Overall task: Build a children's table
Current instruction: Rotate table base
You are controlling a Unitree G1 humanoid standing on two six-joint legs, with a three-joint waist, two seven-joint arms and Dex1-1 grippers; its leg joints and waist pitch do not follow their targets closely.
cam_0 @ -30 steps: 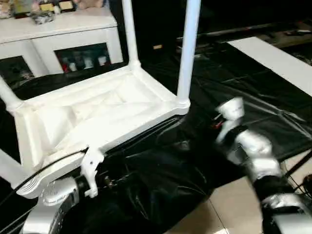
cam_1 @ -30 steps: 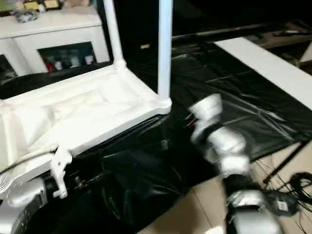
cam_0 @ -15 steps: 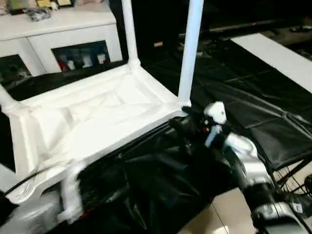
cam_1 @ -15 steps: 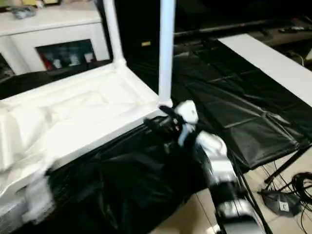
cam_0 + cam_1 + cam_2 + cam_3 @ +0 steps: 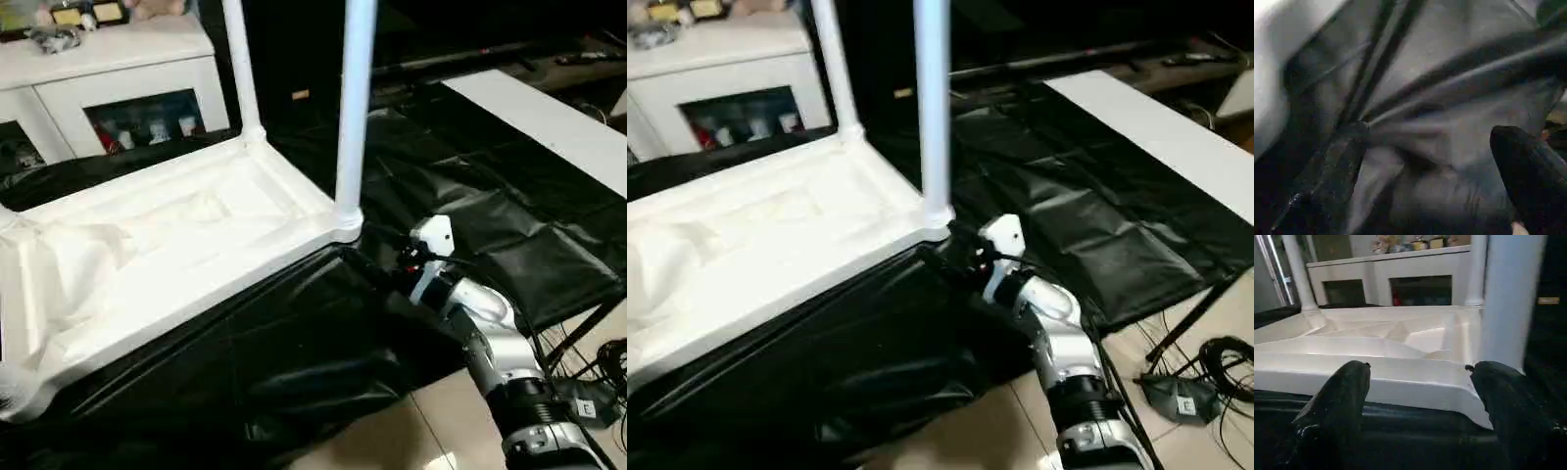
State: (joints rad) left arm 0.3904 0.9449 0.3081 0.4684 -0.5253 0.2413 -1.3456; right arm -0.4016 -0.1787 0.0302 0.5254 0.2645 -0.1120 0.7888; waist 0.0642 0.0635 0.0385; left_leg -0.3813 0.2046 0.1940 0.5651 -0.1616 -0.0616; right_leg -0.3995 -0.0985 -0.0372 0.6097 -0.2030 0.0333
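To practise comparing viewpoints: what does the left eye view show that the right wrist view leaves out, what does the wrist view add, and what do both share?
Left eye view: the right arm's silver forearm, the tiled floor and a long white board lying at the right.
Right wrist view: the right gripper seen from behind, its black fingers spread apart, facing the side of the tabletop.
Shared: that upturned tabletop, upright legs in its corner sockets, and the white cabinet behind.
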